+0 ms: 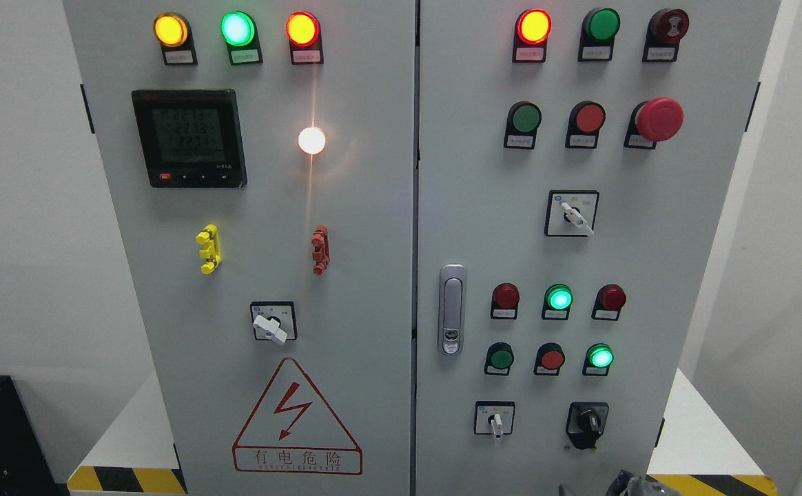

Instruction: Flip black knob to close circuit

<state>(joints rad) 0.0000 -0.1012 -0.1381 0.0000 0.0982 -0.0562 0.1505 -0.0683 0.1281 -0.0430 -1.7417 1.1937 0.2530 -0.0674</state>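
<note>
Only a sliver of a robot hand shows, dark grey and metallic, at the bottom edge of the head view right of the middle. From which side its arm comes in cannot be told, nor whether its fingers are spread or curled; it holds nothing that can be seen and touches no control.

Just above it, near the lower right corner of the electrical cabinet's right door, sits the black knob, a rotary switch on a black plate, its pointer standing roughly upright. To the left of it, on the same row, is a white-handled selector switch on a square plate.

Above these run two rows of three round buttons and lamps: in the lower row a lit green lamp at the right, in the upper row a lit green lamp in the middle between two dark red ones. At the door's left edge is a silver door latch. Higher up is another white selector, then a red mushroom emergency stop button near the right edge.

On the left door a digital meter glows at the upper left, a white lamp shines beside it, and a red lightning warning triangle marks the bottom.
</note>
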